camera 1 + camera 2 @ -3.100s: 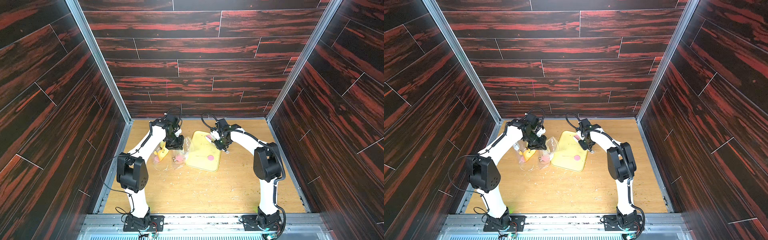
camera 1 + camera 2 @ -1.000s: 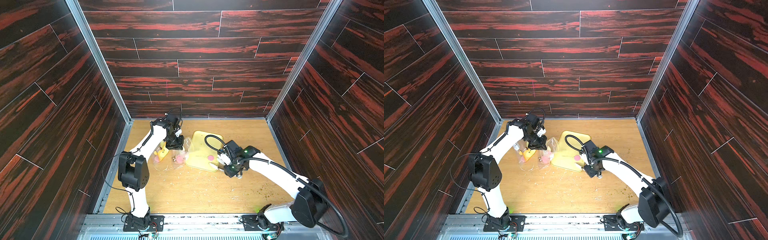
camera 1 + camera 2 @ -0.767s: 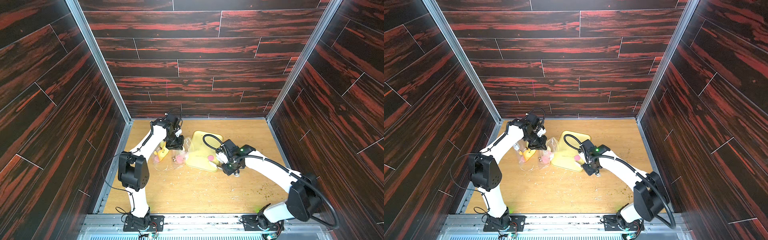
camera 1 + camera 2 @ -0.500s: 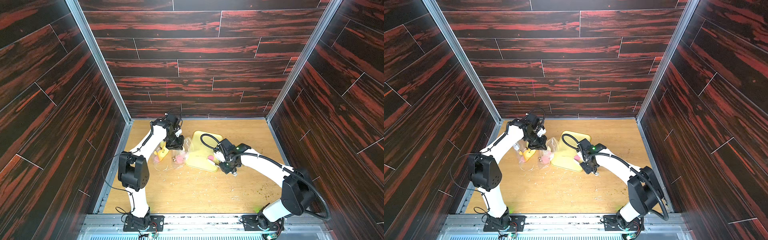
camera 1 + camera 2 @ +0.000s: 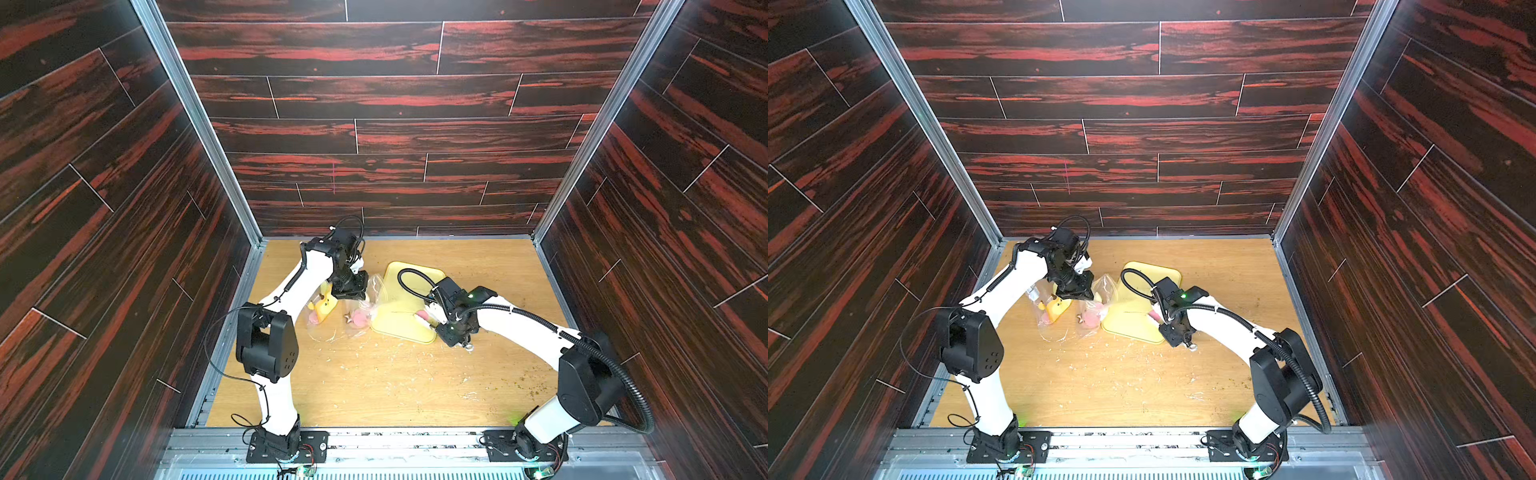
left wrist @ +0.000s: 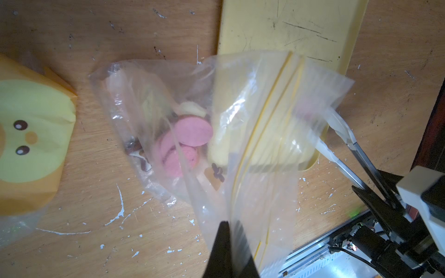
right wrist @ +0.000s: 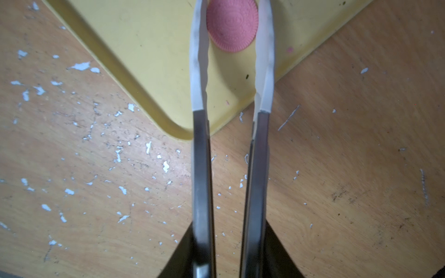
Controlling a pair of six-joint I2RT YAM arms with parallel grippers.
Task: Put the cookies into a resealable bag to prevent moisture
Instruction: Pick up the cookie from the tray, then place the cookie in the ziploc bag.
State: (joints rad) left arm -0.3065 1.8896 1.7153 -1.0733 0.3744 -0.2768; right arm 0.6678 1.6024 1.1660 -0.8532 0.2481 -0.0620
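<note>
Tabletop (image 5: 374, 386) roomy in front; left hand (image 6: 227, 226) tight on bag (image 6: 265, 134); right hand (image 7: 232, 14) astride cookie (image 7: 231, 33) nr tray (image 7: 154, 60) corner, grip unclear.

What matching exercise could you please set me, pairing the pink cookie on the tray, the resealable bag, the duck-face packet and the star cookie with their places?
1. pink cookie
2. resealable bag
3. duck-face packet
4. star cookie

A. pinched by the left end effector
B. on the yellow tray, between the tips of the tongs
C. inside the bag
D. beside the bag, off the tray

Pairs: 1-B, 2-A, 3-D, 4-C.
</note>
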